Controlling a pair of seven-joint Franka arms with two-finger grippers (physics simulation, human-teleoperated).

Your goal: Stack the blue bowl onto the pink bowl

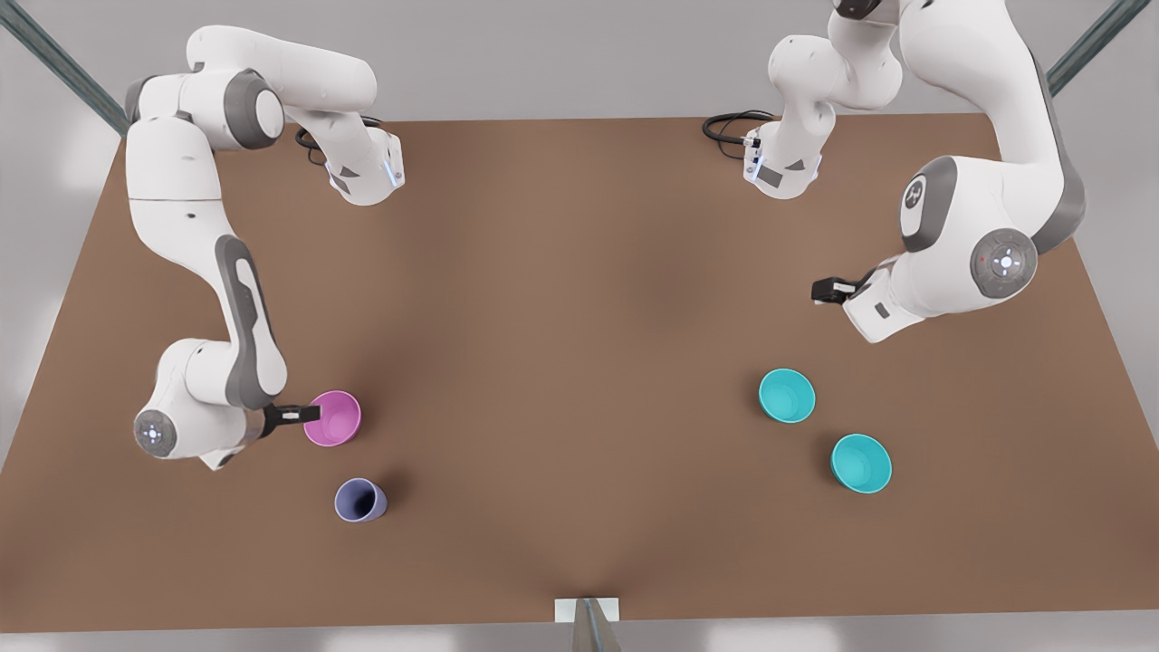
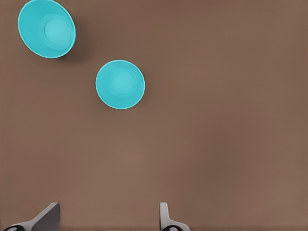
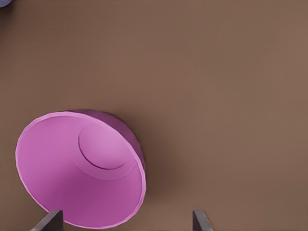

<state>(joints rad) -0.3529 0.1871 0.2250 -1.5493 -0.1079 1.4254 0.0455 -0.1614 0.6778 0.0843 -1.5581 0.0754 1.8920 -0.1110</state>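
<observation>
Front view: the right gripper (image 1: 312, 414), fingers apart, sits at the pink bowl's (image 1: 333, 417) 9 o'clock rim. Left gripper (image 1: 819, 291), fingers spread, hovers at 1 o'clock from the blue bowl (image 1: 787, 395); a second blue bowl (image 1: 861, 463) lies at its 4 o'clock.

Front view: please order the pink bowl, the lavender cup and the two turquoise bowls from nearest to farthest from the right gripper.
The right gripper is at the front view's left.
1. Pink bowl, right at the gripper.
2. Lavender cup, nearer the table's front edge.
3. Turquoise bowl, across the table on the front view's right.
4. The other turquoise bowl, farther right still.
</observation>
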